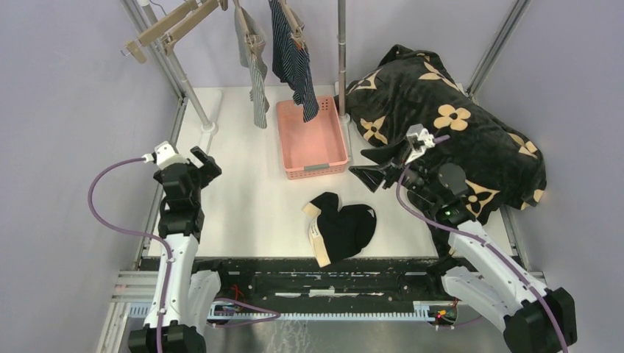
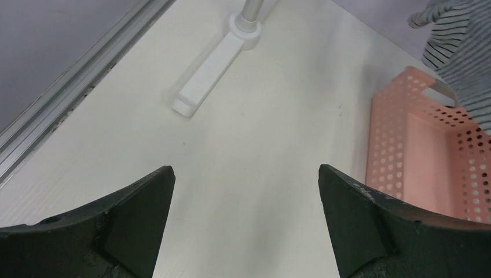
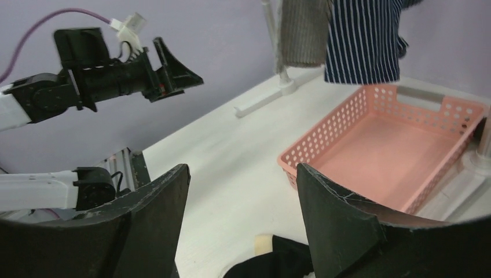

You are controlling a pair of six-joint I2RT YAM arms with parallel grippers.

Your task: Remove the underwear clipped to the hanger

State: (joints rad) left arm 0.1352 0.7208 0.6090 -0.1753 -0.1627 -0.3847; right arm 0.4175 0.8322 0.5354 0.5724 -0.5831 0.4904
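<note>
Two pieces of underwear hang clipped to the hanger (image 1: 176,26) at the back: a grey-and-white striped one (image 1: 254,66) (image 3: 301,32) (image 2: 463,58) and a navy one with thin white stripes (image 1: 293,55) (image 3: 362,40) over the basket. A black piece of underwear (image 1: 342,229) (image 3: 278,260) lies loose on the table near the front edge. My left gripper (image 1: 206,163) (image 2: 246,174) is open and empty, well above the table at the left. My right gripper (image 1: 366,168) (image 3: 243,174) is open and empty, just right of the basket and above the black piece.
A pink perforated basket (image 1: 311,140) (image 2: 405,145) (image 3: 324,136) stands mid-table under the hanging garments. A big black blanket with tan flowers (image 1: 449,125) lies heaped at the right. The rack's upright pole (image 1: 342,44) and its white foot (image 2: 205,78) stand at the back.
</note>
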